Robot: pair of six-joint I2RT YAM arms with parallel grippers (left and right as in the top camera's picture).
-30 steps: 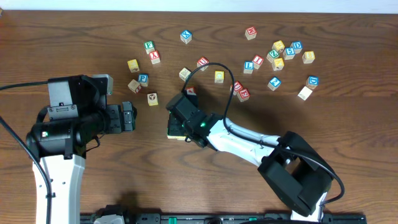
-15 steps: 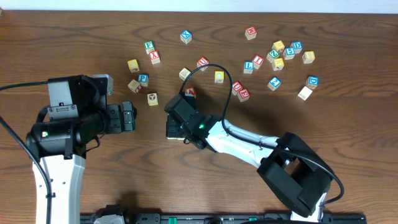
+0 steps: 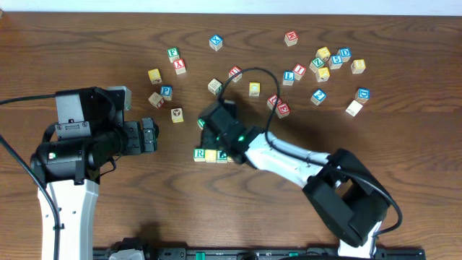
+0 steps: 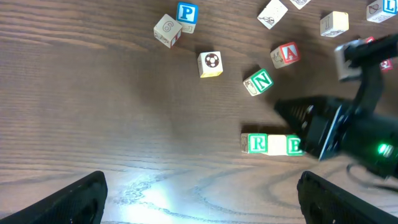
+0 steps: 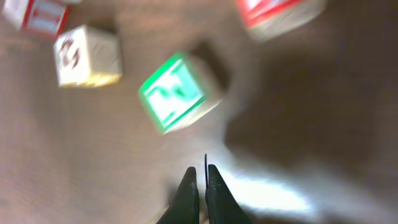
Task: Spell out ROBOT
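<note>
Here's the right pincer (image 5: 199,177) pinched shut on nothing, green N cube (image 5: 177,93) just ahead of its tips, the R (image 4: 257,144), pale yellow cube (image 4: 275,144) and B (image 4: 294,145) touching in a row just behind it, so open wide first, I'd say, then seat the next letter flush beside the yellow cube after B.

dark brown wooden table (image 4: 93,112). on it: a touching row of green r cube (image 4: 257,144), pale yellow cube (image 4: 277,144) and green b cube (image 4: 293,145); green n cube (image 4: 258,81) nearby, tilted; soccer-ball cube (image 4: 210,64); blue p cube (image 4: 186,13); cluster of letter cubes (image 3: 323,53) at far right.
</note>
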